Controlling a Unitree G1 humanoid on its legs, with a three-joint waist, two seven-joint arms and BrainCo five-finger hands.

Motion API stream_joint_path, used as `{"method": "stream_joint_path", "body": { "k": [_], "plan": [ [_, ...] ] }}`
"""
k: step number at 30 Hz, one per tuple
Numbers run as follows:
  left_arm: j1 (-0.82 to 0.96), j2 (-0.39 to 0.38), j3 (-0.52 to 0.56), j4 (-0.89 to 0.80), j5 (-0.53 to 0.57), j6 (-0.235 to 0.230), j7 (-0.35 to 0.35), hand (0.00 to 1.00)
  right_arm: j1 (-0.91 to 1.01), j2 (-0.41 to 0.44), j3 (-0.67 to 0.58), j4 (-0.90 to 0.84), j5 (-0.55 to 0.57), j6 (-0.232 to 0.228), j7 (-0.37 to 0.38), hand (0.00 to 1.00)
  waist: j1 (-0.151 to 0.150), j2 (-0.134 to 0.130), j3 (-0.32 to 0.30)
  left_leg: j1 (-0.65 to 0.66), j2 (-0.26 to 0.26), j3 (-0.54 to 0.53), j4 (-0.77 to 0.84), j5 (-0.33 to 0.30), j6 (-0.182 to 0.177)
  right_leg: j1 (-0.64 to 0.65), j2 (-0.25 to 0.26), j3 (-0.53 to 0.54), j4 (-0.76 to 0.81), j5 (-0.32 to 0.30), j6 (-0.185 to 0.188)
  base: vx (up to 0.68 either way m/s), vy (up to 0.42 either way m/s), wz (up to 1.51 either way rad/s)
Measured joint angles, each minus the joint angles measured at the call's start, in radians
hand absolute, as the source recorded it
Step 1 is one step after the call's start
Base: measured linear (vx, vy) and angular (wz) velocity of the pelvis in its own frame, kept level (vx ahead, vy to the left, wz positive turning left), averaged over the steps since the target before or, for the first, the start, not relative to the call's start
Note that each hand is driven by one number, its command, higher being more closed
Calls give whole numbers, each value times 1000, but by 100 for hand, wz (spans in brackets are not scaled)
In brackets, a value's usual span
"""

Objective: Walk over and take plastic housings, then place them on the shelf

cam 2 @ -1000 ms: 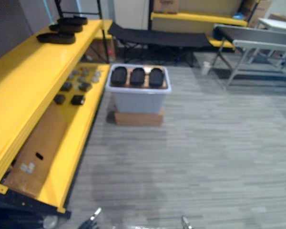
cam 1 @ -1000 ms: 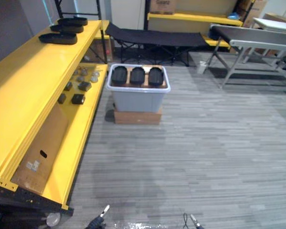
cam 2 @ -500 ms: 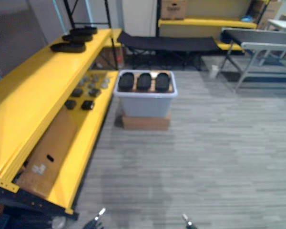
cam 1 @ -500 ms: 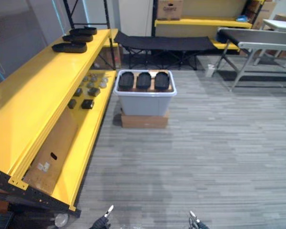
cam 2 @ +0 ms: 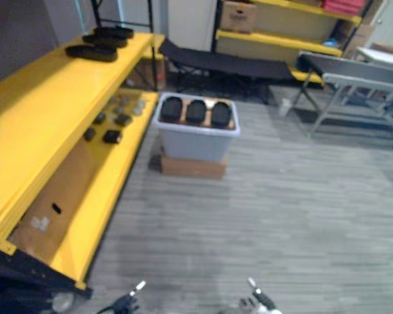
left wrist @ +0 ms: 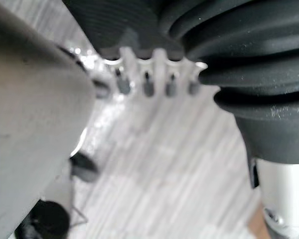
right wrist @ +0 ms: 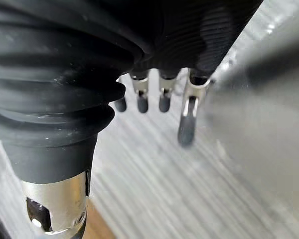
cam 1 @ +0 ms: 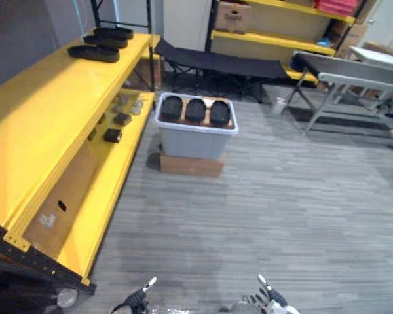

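Observation:
Three black plastic housings [cam 1: 195, 110] lie side by side in a grey bin [cam 1: 195, 139] on the floor ahead, beside the yellow shelf [cam 1: 46, 104]. More black housings [cam 1: 93, 52] rest on the far end of the shelf's top board. My left hand [cam 1: 141, 299] and right hand [cam 1: 270, 302] hang low at the near edge, far from the bin. In the wrist views the left fingers [left wrist: 147, 85] and right fingers [right wrist: 162, 99] hang straight over the floor and hold nothing.
The bin stands on a flat cardboard box [cam 1: 190, 165]. Small dark parts [cam 1: 112, 135] and a cardboard sheet [cam 1: 59, 199] lie on the lower shelf board. A black cot [cam 1: 216, 62], a grey table [cam 1: 354, 69] and a back shelf with a box [cam 1: 232, 14] stand beyond.
The whole picture has shifted, so the camera has moved; the bin and shelf stay put. A little more of both hands shows at the near edge.

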Motion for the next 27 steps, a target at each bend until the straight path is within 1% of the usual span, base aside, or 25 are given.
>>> {"method": "stream_joint_path", "body": {
  "k": [3,4,5,6,7,8,9,10,11,12,13,14,15,16,17,18,19,20,21,22,23,24,25,26,27],
  "plan": [
    [0,0,-1,-2,-1,-2,0,0,15,6,-21,-7,0,-26,9,0,-5,-1,0,17,11,-34,44,-48,-39,3,-3,-13,-7,12,-19,384,-169,45],
    [0,-2,-1,-7,-1,-3,1,0,16,8,-28,-6,0,-28,6,0,-7,-1,0,28,17,-55,61,-76,-56,8,-3,-16,6,27,-37,307,-185,47],
    [1,-8,-1,-9,-6,-2,3,0,17,8,-38,-7,-1,-30,9,0,-12,8,-1,34,31,-66,69,-88,-66,12,0,-22,32,41,-46,399,-257,57],
    [13,-29,0,-13,-12,-2,6,0,19,7,-44,-6,-4,-29,10,0,-11,24,-28,31,65,-71,102,-94,-76,18,16,-54,52,-9,-54,447,-254,41],
    [19,-34,5,-28,-16,0,6,0,11,7,-54,3,-9,-27,9,0,-8,30,-27,3,81,-60,186,-92,-78,35,24,-68,57,-28,-67,538,-335,39],
    [27,-48,32,-52,-22,-2,8,0,6,2,-50,-1,-16,-26,9,0,-1,53,-26,-98,133,-60,422,-81,-78,76,47,-79,31,-53,-73,453,-280,21],
    [28,-53,58,-61,-23,-3,10,0,-9,-1,-48,-1,-28,-26,8,0,-1,64,-14,-163,166,-62,563,-65,-78,108,67,-84,6,-58,-76,497,-326,27],
    [26,-62,89,-90,-33,-14,11,0,-17,-14,-39,2,-54,-27,7,0,-1,96,6,-260,219,-74,792,-71,-77,185,107,-93,-55,-63,-83,409,-217,17],
    [26,-57,89,-92,-49,-19,14,0,-22,-25,-39,15,-73,-34,6,0,0,100,11,-294,217,-84,852,-74,-72,229,114,-96,-86,-63,-83,401,-190,3],
    [27,-55,87,-92,-54,-23,16,0,-33,-33,-38,42,-89,-39,6,0,16,97,14,-331,192,-81,878,-79,-74,287,115,-93,-125,-60,-83,289,-102,-32],
    [37,-45,88,-99,-60,-30,14,0,-50,-37,-37,60,-101,-55,6,0,41,92,14,-378,147,-76,842,-84,-66,334,106,-69,-160,-61,-83,412,-81,-74],
    [44,-49,89,-116,-61,-39,10,0,-76,-41,-37,64,-107,-74,4,0,66,90,15,-430,96,-61,733,-84,-63,356,93,-37,-187,-61,-81,334,-51,-85],
    [44,-51,90,-120,-60,-39,10,0,-91,-41,-37,62,-116,-79,4,0,75,88,16,-457,73,-54,656,-79,-61,364,86,-23,-197,-62,-79,452,44,-85],
    [47,-51,100,-118,-52,-37,10,0,-115,-43,-32,54,-122,-82,3,0,79,86,21,-499,30,-61,473,-20,-54,385,77,-2,-221,-66,-62,422,108,-65],
    [67,-52,116,-110,-45,-26,7,0,-123,-41,-15,33,-132,-82,3,0,80,88,34,-514,8,-60,316,88,-37,412,75,16,-229,-85,-34,512,152,-58],
    [80,-53,137,-106,-47,-24,6,0,-121,-37,0,25,-140,-83,3,0,82,83,43,-512,2,-59,294,161,-20,435,72,28,-229,-100,-23,472,176,-53],
    [111,-42,147,-88,-37,-25,5,0,-118,-21,31,24,-143,-80,2,0,94,61,46,-488,-16,-48,298,199,52,467,55,57,-226,-123,-14,402,145,-27],
    [115,-33,162,-77,-27,-23,2,0,-117,-13,45,24,-145,-76,4,0,94,45,49,-485,-29,-40,296,185,50,468,39,56,-224,-121,-19,506,169,-14],
    [116,-23,165,-78,-3,-27,-2,0,-132,-8,59,21,-156,-74,5,0,104,8,63,-478,-41,-35,302,158,62,461,24,69,-204,-103,-27,458,164,7],
    [118,-15,167,-75,-1,-27,-1,0,-141,-4,58,22,-157,-71,4,0,122,-2,72,-480,-44,-32,329,132,76,457,17,75,-189,-80,-30,436,168,3],
    [118,-13,168,-69,0,-27,-1,0,-141,-6,58,21,-157,-68,4,0,128,-4,73,-480,-44,-31,341,115,81,460,15,81,-185,-65,-26,408,174,7],
    [118,-14,175,-62,-1,-28,0,0,-144,-10,58,18,-157,-61,4,0,130,-4,72,-470,-48,-31,359,80,85,469,13,106,-177,-27,-17,407,189,10],
    [116,-10,175,-57,-1,-30,0,0,-143,-12,58,14,-157,-50,5,0,131,-5,71,-450,-58,-31,359,47,89,461,3,144,-135,-2,0,402,195,4],
    [118,-8,174,-56,0,-32,0,0,-143,-12,57,17,-158,-43,6,0,132,-7,68,-435,-65,-31,352,31,93,435,-9,168,-71,-1,3,382,189,-8],
    [119,-8,159,-50,1,-39,0,0,-141,-12,55,31,-159,-31,7,0,126,-8,66,-396,-82,-30,317,9,84,332,-40,202,159,16,91,423,189,-6]
  ]
}}
